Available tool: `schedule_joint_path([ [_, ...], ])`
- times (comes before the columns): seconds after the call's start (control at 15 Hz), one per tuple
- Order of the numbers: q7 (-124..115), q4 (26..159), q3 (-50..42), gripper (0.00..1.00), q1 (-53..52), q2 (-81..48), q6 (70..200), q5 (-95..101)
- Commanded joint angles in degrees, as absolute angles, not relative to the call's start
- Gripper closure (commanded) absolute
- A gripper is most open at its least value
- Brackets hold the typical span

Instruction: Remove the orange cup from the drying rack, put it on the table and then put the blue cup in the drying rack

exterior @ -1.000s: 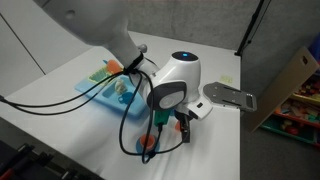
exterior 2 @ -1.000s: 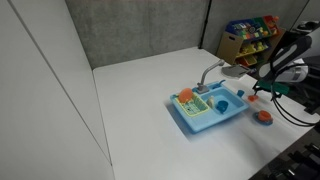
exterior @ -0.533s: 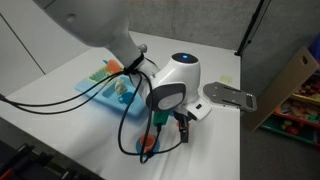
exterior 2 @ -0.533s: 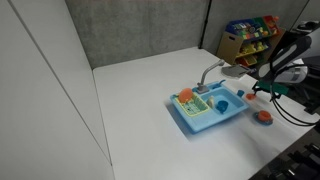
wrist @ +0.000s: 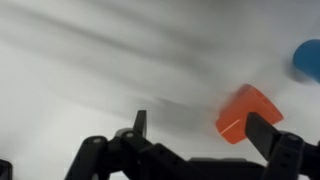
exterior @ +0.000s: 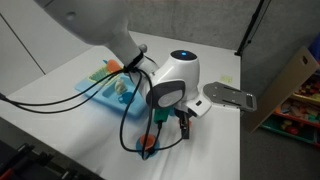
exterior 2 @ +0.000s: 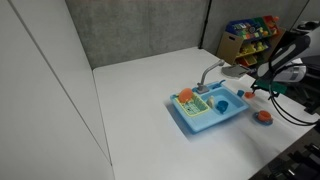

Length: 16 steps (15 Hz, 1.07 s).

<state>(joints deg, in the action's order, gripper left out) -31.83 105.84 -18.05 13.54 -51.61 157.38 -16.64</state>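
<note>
The orange cup (wrist: 243, 112) lies on the white table, just inside my right fingertip (wrist: 266, 134). It also shows in both exterior views (exterior: 148, 143) (exterior 2: 264, 117), beside the light-blue sink unit (exterior 2: 200, 122). My gripper (wrist: 203, 132) is open and hovers just above the cup, with its jaws wide apart and not closed on it; it shows in both exterior views too (exterior: 171, 128) (exterior 2: 256, 95). The blue cup (exterior 2: 222, 104) sits inside the sink unit, in the section nearer the gripper. The drying rack section (exterior 2: 190, 105) holds small orange and green items.
The sink unit (exterior: 97, 92) has a grey faucet (exterior 2: 209, 72) at its back. A black cable (exterior: 125, 125) loops over the table by the cup. A blurred blue shape (wrist: 308, 55) shows at the wrist view's top right edge. A toy shelf (exterior 2: 248, 38) stands behind the table.
</note>
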Motion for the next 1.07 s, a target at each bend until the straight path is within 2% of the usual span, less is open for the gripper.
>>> schedule_joint_path([
  [0.0,-31.7,104.0,-17.3,0.00,14.2,-52.1,158.3,-18.2],
  [1.0,-32.5,97.0,-16.9,0.00,15.8,-56.9,159.9,-20.6],
])
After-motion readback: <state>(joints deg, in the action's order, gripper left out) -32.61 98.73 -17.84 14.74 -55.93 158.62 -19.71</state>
